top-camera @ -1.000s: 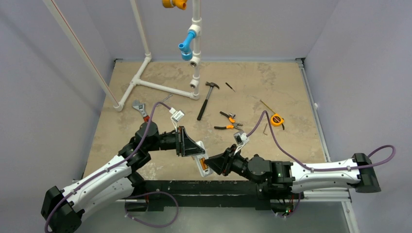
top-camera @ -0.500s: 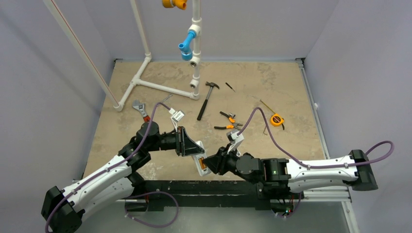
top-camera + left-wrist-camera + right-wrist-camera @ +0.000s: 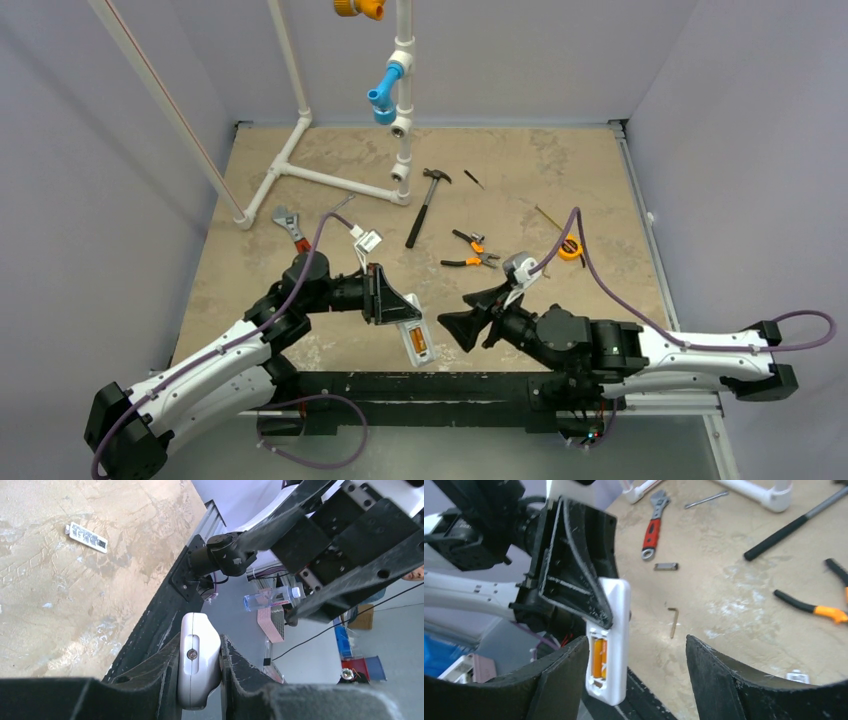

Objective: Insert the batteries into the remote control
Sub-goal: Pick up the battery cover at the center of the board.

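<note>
Left gripper [image 3: 398,308] is clamped on the remote [image 3: 616,625], which is held over the near edge of the table [image 3: 330,345] with the batteries [image 3: 599,659] seated in its recess. Right gripper [image 3: 455,310], jaws now apart, has backed off rightward, opening a gap from the remote.

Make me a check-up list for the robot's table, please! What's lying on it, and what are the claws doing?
Surface: tan mottled table.
Job's things: remote control held in the air near the table's front edge; orange batteries sit in its recess.
Clutter: hammer, pliers, wrench, tape measure, hex key, white pipe frame.
Claws: left claw shut on the remote control; right claw open beside it, holding nothing.
Cables: purple cables loop above both arms.
Surroundings: plain lilac walls.
</note>
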